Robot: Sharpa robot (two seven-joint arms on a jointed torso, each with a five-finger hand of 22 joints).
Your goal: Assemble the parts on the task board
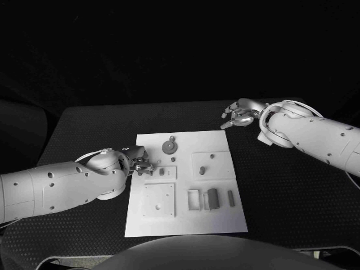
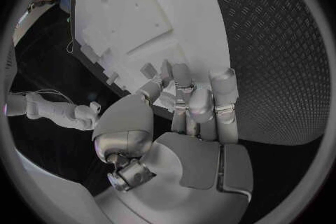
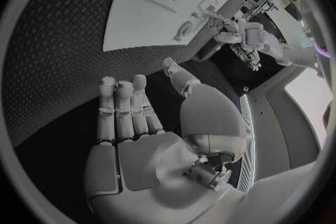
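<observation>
The white task board (image 1: 220,216) lies in the middle of the black table. My left hand (image 1: 138,163) is at its left edge, thumb and fingertips (image 2: 183,79) drawn together on a small grey part (image 2: 166,71) just over the board (image 2: 161,0). A round disc part (image 1: 170,147), two short pegs (image 1: 202,169) and several upright blocks (image 1: 212,197) stand on the board. My right hand (image 1: 240,115) hovers over the bare table past the board's far right corner, its fingers (image 3: 126,106) half curled, holding nothing. The board (image 3: 150,5) lies beyond the right hand's fingertips.
A raised square plate (image 1: 159,199) sits at the board's near left. Black ribbed table (image 1: 293,191) surrounds the board on all sides. My left hand (image 3: 225,25) shows at the board's edge in the right wrist view.
</observation>
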